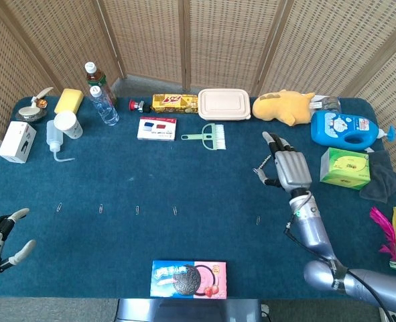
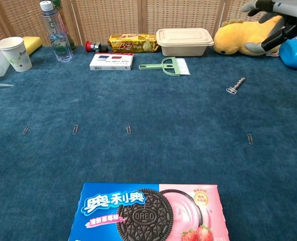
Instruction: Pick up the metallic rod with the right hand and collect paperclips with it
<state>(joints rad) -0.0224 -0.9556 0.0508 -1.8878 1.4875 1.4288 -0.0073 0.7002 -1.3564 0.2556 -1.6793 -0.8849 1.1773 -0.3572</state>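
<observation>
While my right hand (image 2: pixel 269 22) hovers spread and empty, the rod (image 2: pixel 235 86) lies on the cloth below it; a regrasp could roll it. Left hand (image 1: pixel 0 236) open, idle.

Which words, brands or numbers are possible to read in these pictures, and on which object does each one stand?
"OREO": on the printed cookie on the cookie box at the near table edge.
"奥利奥": white characters on the blue half of that box.
Yellow snack pack: red print, too blurred to read.
Blue detergent bottle: label too small to read.
Green box, white box, paper cup: markings unreadable.
</observation>
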